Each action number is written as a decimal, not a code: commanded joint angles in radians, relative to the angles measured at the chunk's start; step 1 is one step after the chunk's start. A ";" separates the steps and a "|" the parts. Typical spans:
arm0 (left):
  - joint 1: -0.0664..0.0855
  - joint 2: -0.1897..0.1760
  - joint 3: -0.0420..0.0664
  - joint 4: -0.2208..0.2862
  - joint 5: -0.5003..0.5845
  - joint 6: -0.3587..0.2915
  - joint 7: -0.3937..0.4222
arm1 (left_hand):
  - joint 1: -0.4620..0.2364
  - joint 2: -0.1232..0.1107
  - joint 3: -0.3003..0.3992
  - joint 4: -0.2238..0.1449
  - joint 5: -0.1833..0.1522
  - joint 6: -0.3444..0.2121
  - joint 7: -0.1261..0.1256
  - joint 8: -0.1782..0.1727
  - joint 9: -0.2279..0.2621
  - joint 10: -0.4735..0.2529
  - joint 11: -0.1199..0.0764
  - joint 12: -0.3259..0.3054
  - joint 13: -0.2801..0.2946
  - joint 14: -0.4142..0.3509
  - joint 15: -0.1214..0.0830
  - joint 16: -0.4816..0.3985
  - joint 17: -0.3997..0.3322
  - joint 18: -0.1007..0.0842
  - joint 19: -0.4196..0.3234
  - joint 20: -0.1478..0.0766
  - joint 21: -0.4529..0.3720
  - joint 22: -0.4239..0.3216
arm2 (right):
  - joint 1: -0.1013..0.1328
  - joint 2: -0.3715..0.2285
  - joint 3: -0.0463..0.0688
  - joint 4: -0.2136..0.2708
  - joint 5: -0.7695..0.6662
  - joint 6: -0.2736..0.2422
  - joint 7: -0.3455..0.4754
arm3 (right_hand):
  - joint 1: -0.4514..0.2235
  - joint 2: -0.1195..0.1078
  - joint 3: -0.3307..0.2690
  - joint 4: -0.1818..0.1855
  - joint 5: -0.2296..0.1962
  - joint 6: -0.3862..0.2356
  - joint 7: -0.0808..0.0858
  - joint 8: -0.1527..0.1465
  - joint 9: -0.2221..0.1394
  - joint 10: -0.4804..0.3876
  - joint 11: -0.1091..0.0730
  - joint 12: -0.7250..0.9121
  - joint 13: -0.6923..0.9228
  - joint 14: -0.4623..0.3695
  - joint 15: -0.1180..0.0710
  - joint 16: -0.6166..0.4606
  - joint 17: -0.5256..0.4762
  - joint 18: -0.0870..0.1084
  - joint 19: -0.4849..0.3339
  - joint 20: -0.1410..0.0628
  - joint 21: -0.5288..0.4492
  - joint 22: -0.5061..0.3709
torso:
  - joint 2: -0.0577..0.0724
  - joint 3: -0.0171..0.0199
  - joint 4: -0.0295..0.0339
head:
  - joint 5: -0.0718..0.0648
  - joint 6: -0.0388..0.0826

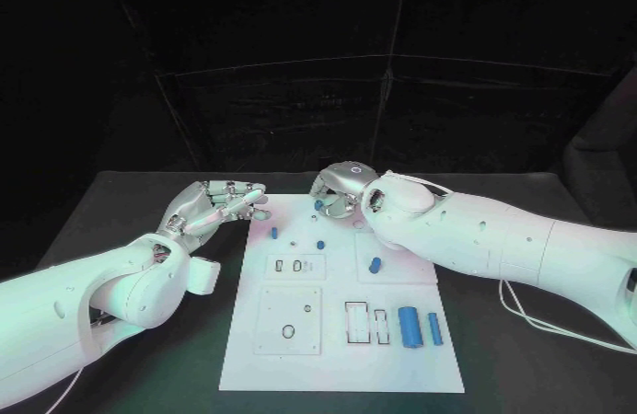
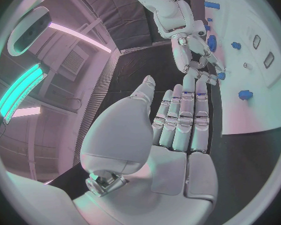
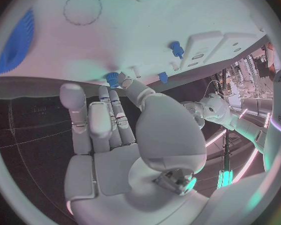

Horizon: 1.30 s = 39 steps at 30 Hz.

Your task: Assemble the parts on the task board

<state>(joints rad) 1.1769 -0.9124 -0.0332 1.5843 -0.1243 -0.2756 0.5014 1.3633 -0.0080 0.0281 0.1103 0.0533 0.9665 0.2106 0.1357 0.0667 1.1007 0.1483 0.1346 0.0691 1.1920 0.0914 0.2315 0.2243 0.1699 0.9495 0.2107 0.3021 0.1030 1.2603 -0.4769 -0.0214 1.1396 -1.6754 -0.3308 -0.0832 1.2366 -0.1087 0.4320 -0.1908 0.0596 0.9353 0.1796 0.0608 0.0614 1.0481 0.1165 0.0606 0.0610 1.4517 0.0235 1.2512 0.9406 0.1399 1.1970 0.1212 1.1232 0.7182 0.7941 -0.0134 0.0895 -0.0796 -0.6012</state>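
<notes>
The white task board (image 1: 345, 340) lies in the middle of the black table. My right hand (image 1: 342, 191) is at the board's far edge and pinches a small blue part (image 3: 111, 78) between thumb and fingertip; the same part (image 1: 318, 205) shows under the hand. My left hand (image 1: 219, 202) hovers by the board's far left corner, fingers stretched out (image 2: 184, 120) and holding nothing. Another small blue part (image 1: 261, 216) sits just in front of its fingertips. More blue parts (image 1: 273, 233) (image 1: 321, 244) (image 1: 375, 265) stand or lie on the far half.
Two long blue parts (image 1: 409, 327) (image 1: 435, 327) lie at the board's near right, beside rectangular slots (image 1: 356, 322). A square plate with an oval hole (image 1: 290, 320) sits near left. A cable (image 1: 531, 317) trails on the table to the right.
</notes>
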 commanded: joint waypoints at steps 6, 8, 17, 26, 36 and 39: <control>0.002 -0.002 0.001 -0.001 0.003 0.014 -0.002 | 0.000 0.009 0.000 -0.006 -0.003 0.001 0.005 -0.008 -0.001 0.000 0.004 -0.006 -0.001 -0.004 0.006 -0.006 0.002 0.014 0.002 0.002 -0.006 -0.002 | 0.002 -0.005 0.000 0.005 0.016 -0.061 0.001 | 0.078 -0.005 -0.159 0.106 -0.006 -0.144 0.001 0.004 0.004 -0.081 0.001 0.047 0.008 -0.020 0.001 -0.053 -0.081 0.033 -0.037 0.004 -0.096 -0.126 | 0.001 0.0008 -0.0004 | 0.000 0.004; 0.002 -0.004 0.001 -0.001 0.003 0.014 -0.002 | 0.000 0.009 0.000 -0.006 -0.003 0.001 0.005 -0.008 -0.001 0.000 0.004 -0.006 -0.001 -0.004 0.006 -0.006 0.002 0.014 0.002 0.002 -0.006 -0.002 | 0.002 -0.016 0.000 0.015 0.025 -0.074 0.001 | 0.085 0.002 -0.164 0.115 -0.003 -0.098 0.003 0.012 0.009 -0.061 0.000 0.061 0.009 -0.008 0.000 -0.036 -0.055 0.028 -0.019 0.004 -0.080 -0.102 | 0.000 0.0013 -0.0015 | 0.000 0.005; 0.003 -0.011 0.001 -0.001 0.003 0.016 -0.003 | -0.001 0.009 -0.001 -0.007 -0.003 0.001 0.006 -0.009 -0.001 -0.001 0.005 -0.007 -0.002 -0.004 0.006 -0.008 0.002 0.014 0.002 0.002 -0.006 -0.003 | 0.011 -0.179 0.005 0.176 0.195 -0.059 -0.038 | 0.072 -0.005 -0.176 0.160 0.068 0.018 -0.021 0.046 0.018 0.214 -0.047 0.210 0.064 0.054 -0.033 0.106 0.181 -0.014 0.117 -0.021 0.085 0.154 | -0.003 0.0051 -0.0120 | -0.004 0.012; 0.004 -0.012 0.001 0.000 0.003 0.017 -0.005 | -0.001 0.009 -0.001 -0.008 -0.003 0.001 0.006 -0.009 -0.001 0.000 0.005 -0.008 -0.001 -0.004 0.006 -0.008 0.003 0.014 0.002 0.002 -0.007 -0.003 | 0.014 -0.338 0.019 0.277 0.339 0.041 -0.102 | 0.070 -0.037 -0.395 0.296 0.172 -0.016 -0.038 0.038 0.009 0.329 -0.065 1.002 0.893 0.078 -0.051 0.223 0.385 -0.053 0.202 -0.051 0.229 0.384 | -0.006 0.0145 -0.0308 | -0.002 0.017; 0.003 -0.003 0.001 -0.008 0.003 0.022 -0.008 | 0.000 0.011 0.000 -0.009 -0.003 0.003 0.005 -0.009 -0.001 0.001 0.004 -0.008 -0.001 -0.004 0.006 -0.010 0.003 0.014 0.003 0.003 -0.008 -0.004 | 0.014 -0.340 0.020 0.249 0.318 0.106 -0.159 | 0.142 -0.050 -0.464 0.414 0.183 -0.053 -0.019 0.047 0.008 0.352 -0.046 1.248 1.191 0.087 -0.032 0.258 0.462 -0.061 0.210 -0.027 0.264 0.440 | -0.003 0.0158 -0.0268 | -0.012 0.021; 0.003 -0.001 0.000 -0.012 0.003 0.023 -0.008 | 0.000 0.011 0.000 -0.009 -0.003 0.003 0.005 -0.009 -0.001 0.002 0.004 -0.008 -0.001 -0.004 0.006 -0.010 0.003 0.014 0.003 0.003 -0.008 -0.004 | 0.014 -0.328 0.020 0.234 0.306 0.108 -0.178 | 0.155 -0.047 -0.464 0.425 0.199 -0.055 -0.017 0.049 0.008 0.356 -0.045 1.260 1.208 0.088 -0.031 0.261 0.468 -0.061 0.210 -0.026 0.266 0.442 | -0.003 0.0168 -0.0263 | -0.010 0.019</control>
<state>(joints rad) 1.1790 -0.9148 -0.0334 1.5729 -0.1230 -0.2675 0.4917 1.3633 -0.0080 0.0281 0.1046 0.0533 0.9665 0.2106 0.1319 0.0667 1.1007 0.1483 0.1308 0.0691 1.1920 0.0914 0.2275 0.2265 0.1697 0.9495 0.2107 0.2983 0.1003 1.2723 -0.8071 -0.0026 1.3770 -1.3628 -0.2592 -0.2154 1.3876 -0.1548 -0.0319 0.2307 0.2562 0.8891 0.1609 0.1037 0.0698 1.4009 0.0697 1.3181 1.2671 1.4668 -0.0160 1.5090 1.3080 0.0925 1.4047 0.0879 1.3836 1.1596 0.7901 0.0019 0.0614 -0.0899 -0.5810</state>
